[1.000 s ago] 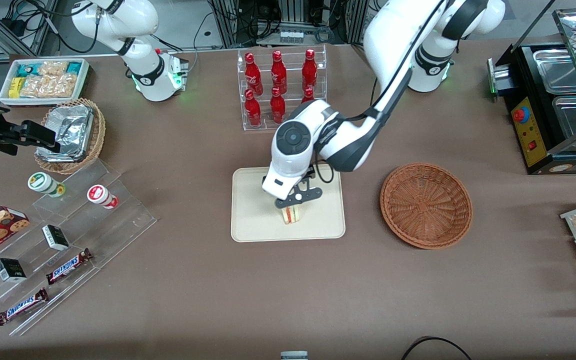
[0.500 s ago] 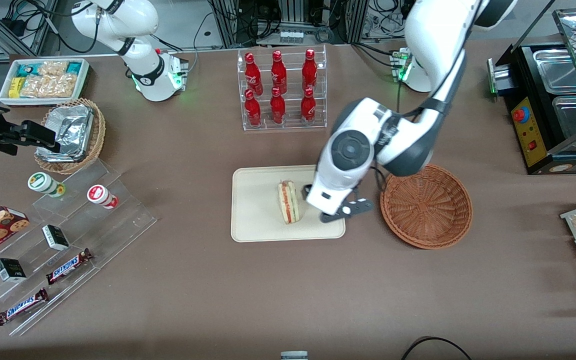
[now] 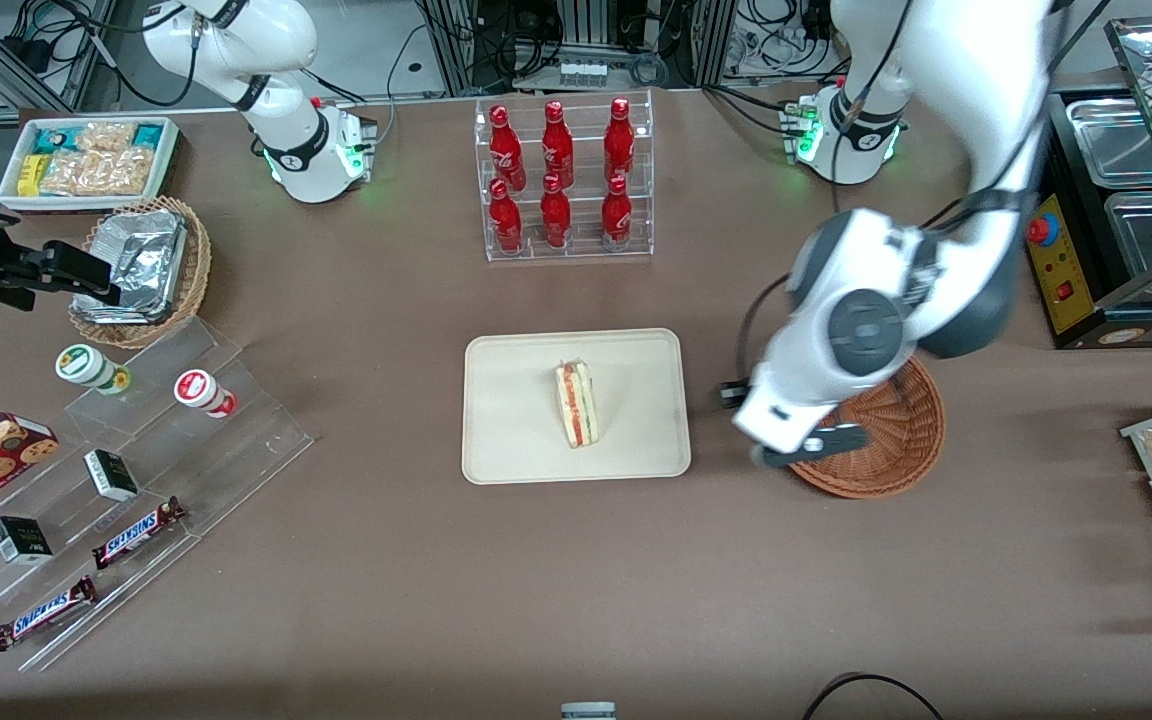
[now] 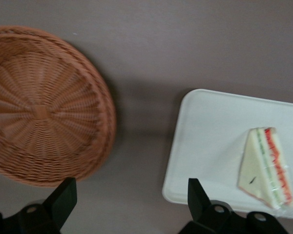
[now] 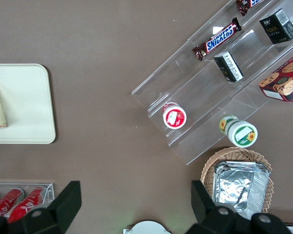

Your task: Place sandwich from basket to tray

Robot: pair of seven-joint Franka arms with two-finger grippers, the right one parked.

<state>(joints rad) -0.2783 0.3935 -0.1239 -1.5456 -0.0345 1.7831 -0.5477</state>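
Brown desk [image 3: 386,560]: your small triangular white-bread sandwich [image 3: 576,403] lies on the flat cream rectangular tray [image 3: 516,440], near its middle.

Your left gripper [image 3: 798,447] hangs above the desk at the edge of the round reddish-brown wicker basket [image 3: 896,440] that faces the tray, fingers [image 4: 63,197] spread apart and holding nothing. The wrist view shows the basket [image 4: 44,107] with nothing in it, the tray [image 4: 210,146] just beside it but not touching, and the sandwich [image 4: 266,165] resting with its red, orange and green filling edge turned away from the basket.
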